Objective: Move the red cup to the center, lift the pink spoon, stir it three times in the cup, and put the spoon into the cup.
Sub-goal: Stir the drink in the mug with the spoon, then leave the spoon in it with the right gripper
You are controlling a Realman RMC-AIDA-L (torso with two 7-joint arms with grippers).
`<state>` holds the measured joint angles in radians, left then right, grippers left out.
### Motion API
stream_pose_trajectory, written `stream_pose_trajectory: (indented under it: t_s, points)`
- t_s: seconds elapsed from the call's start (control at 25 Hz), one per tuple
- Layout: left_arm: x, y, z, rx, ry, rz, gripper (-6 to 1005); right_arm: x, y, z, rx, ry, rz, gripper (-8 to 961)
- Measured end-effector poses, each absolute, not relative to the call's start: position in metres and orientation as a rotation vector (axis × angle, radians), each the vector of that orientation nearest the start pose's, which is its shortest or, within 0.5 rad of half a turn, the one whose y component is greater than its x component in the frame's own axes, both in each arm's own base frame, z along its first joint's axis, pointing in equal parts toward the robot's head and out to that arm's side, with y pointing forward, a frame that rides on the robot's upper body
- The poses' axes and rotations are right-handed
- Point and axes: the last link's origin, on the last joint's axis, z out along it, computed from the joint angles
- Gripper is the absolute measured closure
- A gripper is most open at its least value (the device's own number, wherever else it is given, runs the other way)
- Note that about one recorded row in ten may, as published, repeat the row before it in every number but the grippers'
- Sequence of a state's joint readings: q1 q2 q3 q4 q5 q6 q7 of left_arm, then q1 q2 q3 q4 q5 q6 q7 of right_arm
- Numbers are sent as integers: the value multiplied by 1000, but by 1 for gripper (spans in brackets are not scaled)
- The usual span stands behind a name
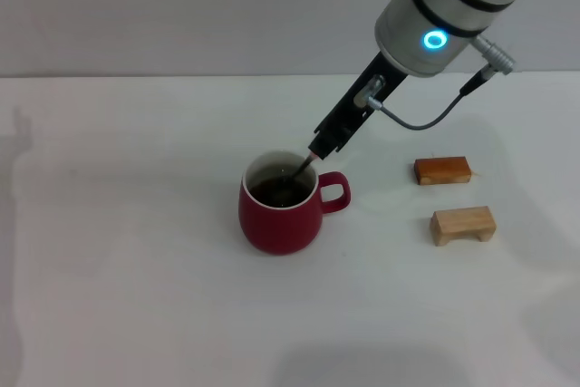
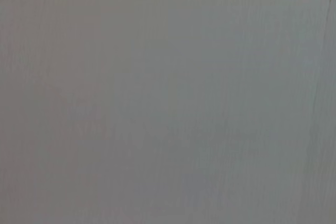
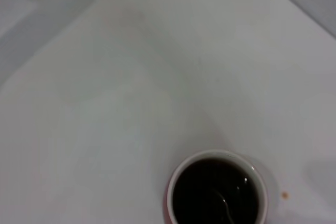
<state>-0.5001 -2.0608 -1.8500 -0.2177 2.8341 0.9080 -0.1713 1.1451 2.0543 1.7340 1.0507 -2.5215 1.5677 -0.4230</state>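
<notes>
The right pincer (image 1: 317,151) gripped the spoon (image 1: 299,169), its bowl down in the cup (image 1: 279,215) mid-table (image 1: 136,269). Two wood blocks (image 1: 444,170) sat apart, past the handle.

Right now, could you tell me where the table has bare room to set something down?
The widest bare patch of the table lies on the robot's left of the red cup; the near edge in front of the cup is bare too. It is crowded on the right: the right gripper holds the pink spoon in the cup, and two wooden blocks sit beyond its handle.
</notes>
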Motion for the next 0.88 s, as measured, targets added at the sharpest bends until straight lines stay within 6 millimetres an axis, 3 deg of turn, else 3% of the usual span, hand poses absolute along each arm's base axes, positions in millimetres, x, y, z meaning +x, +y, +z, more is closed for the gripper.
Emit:
stream_pose_trajectory:
  t_s: [0.32,0.88]
  points:
    - [-365,376,65,-1183,-732,-645,424,40,406,-46,-2731,701,-613,817]
    - [-364,377,64,-1176,-745,-650,423,26,413,-63,-2740,680,-603,816]
